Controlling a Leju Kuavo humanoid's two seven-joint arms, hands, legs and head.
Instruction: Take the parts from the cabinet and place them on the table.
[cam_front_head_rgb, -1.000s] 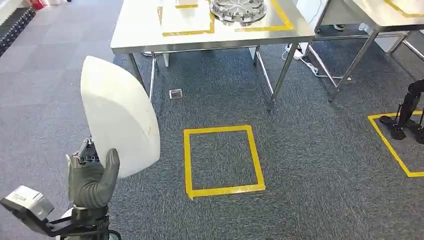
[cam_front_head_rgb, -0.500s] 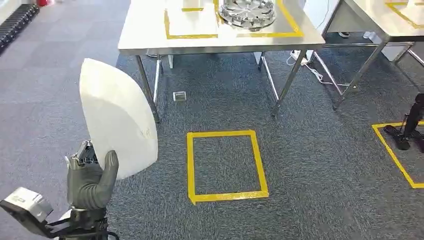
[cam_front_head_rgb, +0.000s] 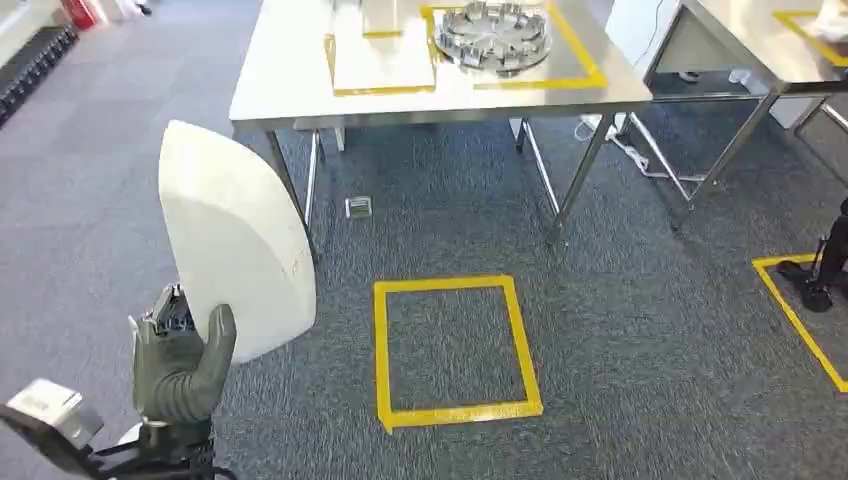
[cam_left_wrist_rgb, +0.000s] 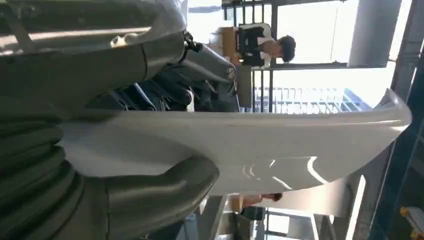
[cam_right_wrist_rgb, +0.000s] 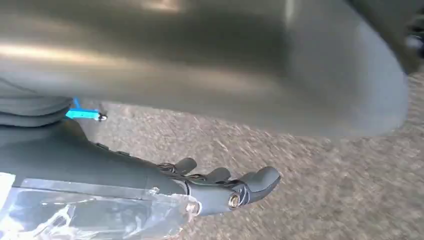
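Left robot hand (cam_front_head_rgb: 180, 365) grips white curved part (cam_front_head_rgb: 235, 245) at its lower edge — looks light, stiff, slippery; right robot hand (cam_right_wrist_rgb: 227, 187) holds nothing, fingers loosely apart.

**Colour and pattern record**

The curved part (cam_front_head_rgb: 237, 245) is plain off-white with a smooth, unpatterned face; in the left wrist view (cam_left_wrist_rgb: 260, 137) it shows glossy white with pale highlights. The left hand (cam_front_head_rgb: 180, 365) is matt grey, with darker fingers (cam_front_head_rgb: 172, 310) behind. The right hand (cam_right_wrist_rgb: 220, 187) is dark grey with small silver fasteners. The worktop (cam_front_head_rgb: 290, 70) is bright brushed steel on silver legs, marked with yellow tape outlines. The round part (cam_front_head_rgb: 492, 35) on it is silver-grey metal with a radial ribbed pattern. The floor (cam_front_head_rgb: 640, 330) is dark grey speckled carpet laid in tiles, lighter grey to the left. A yellow tape rectangle (cam_front_head_rgb: 383, 350) marks the carpet.
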